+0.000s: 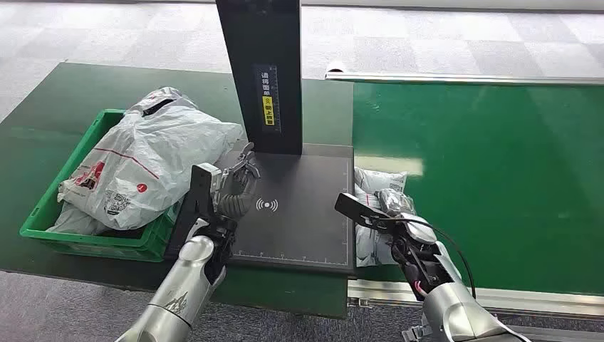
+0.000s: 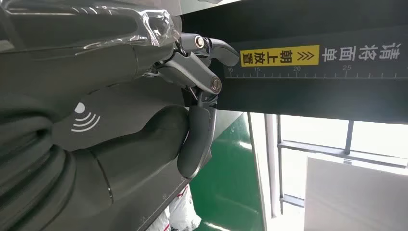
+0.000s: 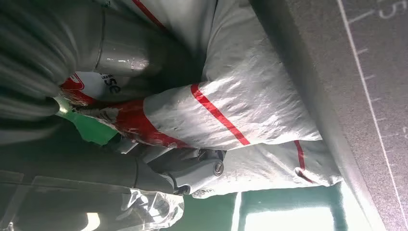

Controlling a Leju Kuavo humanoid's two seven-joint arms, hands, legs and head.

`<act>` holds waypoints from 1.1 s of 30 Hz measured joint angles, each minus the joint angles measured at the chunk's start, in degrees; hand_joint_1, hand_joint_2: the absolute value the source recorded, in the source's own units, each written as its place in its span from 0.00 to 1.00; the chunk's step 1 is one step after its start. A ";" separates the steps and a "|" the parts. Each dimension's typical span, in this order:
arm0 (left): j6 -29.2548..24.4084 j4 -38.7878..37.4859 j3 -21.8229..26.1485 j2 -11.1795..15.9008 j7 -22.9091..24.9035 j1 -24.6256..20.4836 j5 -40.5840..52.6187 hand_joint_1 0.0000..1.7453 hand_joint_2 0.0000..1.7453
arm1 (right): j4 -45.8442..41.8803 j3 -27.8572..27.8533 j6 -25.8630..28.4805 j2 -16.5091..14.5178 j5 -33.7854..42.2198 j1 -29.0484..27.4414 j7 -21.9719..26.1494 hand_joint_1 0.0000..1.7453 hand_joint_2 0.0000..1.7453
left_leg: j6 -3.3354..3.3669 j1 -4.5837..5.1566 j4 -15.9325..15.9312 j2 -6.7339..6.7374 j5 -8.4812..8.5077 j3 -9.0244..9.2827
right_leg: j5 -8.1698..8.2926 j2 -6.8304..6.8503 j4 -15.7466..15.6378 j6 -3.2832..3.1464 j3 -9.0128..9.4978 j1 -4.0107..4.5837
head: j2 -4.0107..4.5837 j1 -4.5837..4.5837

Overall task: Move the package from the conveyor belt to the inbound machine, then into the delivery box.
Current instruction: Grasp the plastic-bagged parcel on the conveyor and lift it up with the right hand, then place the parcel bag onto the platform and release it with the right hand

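Right robot hand (image 1: 388,214) gripped the white red-striped package (image 1: 375,187) on the green conveyor belt (image 1: 491,171), at 3 o'clock of the inbound machine (image 1: 295,206). Left robot hand (image 1: 238,178) empty, fingers apart. Yellow label (image 1: 268,114) unreadable.

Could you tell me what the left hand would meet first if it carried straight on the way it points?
Probably the scanner's black post: the left hand hovers over the scan plate, pointing toward it, though depth is uncertain.

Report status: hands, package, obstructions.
Right hand gripping white package on green conveyor belt, beside the scanner platform. Left hand over platform's left edge, holding nothing. Green crate already full of bags.
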State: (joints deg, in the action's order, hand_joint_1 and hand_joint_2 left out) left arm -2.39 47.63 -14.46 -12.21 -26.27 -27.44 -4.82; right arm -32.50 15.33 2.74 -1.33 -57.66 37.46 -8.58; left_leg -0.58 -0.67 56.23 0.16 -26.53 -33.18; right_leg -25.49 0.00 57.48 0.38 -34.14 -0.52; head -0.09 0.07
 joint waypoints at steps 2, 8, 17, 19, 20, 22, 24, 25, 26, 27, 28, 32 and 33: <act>-0.06 0.17 0.04 0.01 -0.02 0.20 -0.03 0.00 1.00 | -0.65 -0.56 1.83 -0.14 0.81 -0.63 0.29 1.00 1.00 | 0.00 0.00 0.00 -0.03 0.00 -0.03 | 0.00 0.00 0.00 0.00 -0.02 0.00 | 0.00 0.00; -0.17 0.85 0.24 0.13 -0.07 0.76 -0.07 0.00 1.00 | -4.19 -3.58 6.84 -0.69 3.62 -2.84 1.60 1.00 1.00 | 0.00 0.00 0.00 -0.07 0.00 -0.12 | 0.00 0.01 0.00 0.00 -0.09 0.00 | 0.00 0.01; -2.13 1.87 0.54 0.23 -1.13 0.90 -0.44 0.00 1.00 | -15.62 -7.42 16.45 -1.37 12.01 -6.43 11.52 1.00 1.00 | 0.00 0.00 0.00 -0.04 0.00 -0.13 | 0.00 0.00 0.00 0.00 -0.14 0.00 | 0.00 0.00; -3.03 2.34 0.66 0.24 -1.32 0.90 -0.46 0.00 1.00 | -18.71 -7.61 18.13 -1.45 14.25 -7.57 13.87 1.00 1.00 | 0.00 -0.01 0.00 -0.05 0.00 -0.13 | 0.00 0.00 0.00 0.00 -0.14 0.00 | 0.00 -0.01; -3.28 2.58 0.78 0.25 -1.41 0.91 -0.53 0.00 1.00 | -20.48 -7.70 19.69 -1.47 15.75 -8.29 15.73 1.00 1.00 | 0.00 -0.01 0.00 -0.05 0.00 -0.13 | 0.00 0.00 0.00 0.00 -0.14 0.00 | 0.00 -0.01; -3.57 3.02 1.02 0.26 -1.68 0.93 -0.84 0.00 1.00 | -24.01 -7.90 23.86 -1.51 19.22 -9.65 20.39 1.00 1.00 | 0.00 0.00 0.00 -0.05 0.00 -0.14 | 0.00 0.00 0.00 0.00 -0.14 0.00 | 0.00 -0.01; -4.01 3.31 1.13 0.27 -2.14 0.93 -1.08 0.00 1.00 | -27.37 -8.07 27.77 -1.55 22.20 -10.69 24.92 1.00 1.00 | 0.00 0.00 0.00 -0.03 0.00 -0.14 | 0.00 0.00 0.00 0.00 -0.14 0.00 | 0.00 -0.01; -4.46 3.39 1.14 0.26 -2.51 0.93 -1.10 0.00 1.00 | -28.90 -8.12 29.28 -1.58 23.30 -11.15 26.84 1.00 1.00 | 0.00 0.00 0.00 -0.02 0.00 -0.14 | 0.00 0.00 0.00 0.00 -0.14 0.00 | 0.00 0.00; -5.09 3.43 1.15 0.25 -2.98 0.93 -1.07 0.00 1.00 | -30.36 -8.15 30.56 -1.61 24.08 -11.60 28.51 1.00 1.00 | 0.00 0.00 0.00 -0.02 -0.01 -0.14 | 0.00 0.00 0.00 0.00 -0.14 0.00 | 0.00 0.01; -5.88 3.45 1.16 0.25 -3.57 0.92 -1.02 0.00 1.00 | -31.69 -8.15 31.63 -1.65 24.62 -12.05 29.97 1.00 1.00 | 0.00 0.00 0.00 -0.03 -0.01 -0.14 | -0.01 0.00 0.00 0.00 -0.14 0.00 | 0.00 0.00; -6.70 3.45 1.18 0.25 -4.20 0.90 -0.99 0.00 1.00 | -32.98 -8.11 32.56 -1.68 24.97 -12.47 31.29 1.00 1.00 | 0.00 0.00 0.00 -0.04 -0.01 -0.14 | -0.01 0.00 0.00 0.00 -0.14 0.00 | 0.00 0.00; -8.33 3.45 1.25 0.23 -5.93 0.65 -1.71 0.00 1.00 | -36.69 -7.38 34.41 -1.74 25.73 -13.61 34.47 1.00 1.00 | 0.00 0.00 0.00 -0.02 0.00 -0.13 | 0.00 0.00 0.00 0.00 -0.14 0.00 | 0.00 0.00; -8.43 3.45 1.26 0.24 -6.15 0.56 -2.03 0.00 1.00 | -37.20 -7.10 34.78 -1.76 26.05 -13.82 35.07 1.00 1.00 | 0.00 0.00 0.00 -0.02 0.00 -0.13 | 0.00 0.00 0.00 0.00 -0.14 0.00 | 0.00 0.00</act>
State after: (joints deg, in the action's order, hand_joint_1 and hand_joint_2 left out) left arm -10.82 51.08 -13.20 -11.97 -32.42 -26.88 -6.85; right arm -69.71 8.23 37.52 -3.10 -31.61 23.63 26.50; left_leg -0.58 -0.67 56.22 0.14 -26.53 -33.32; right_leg -25.49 0.00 57.48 0.38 -34.28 -0.52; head -0.09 0.07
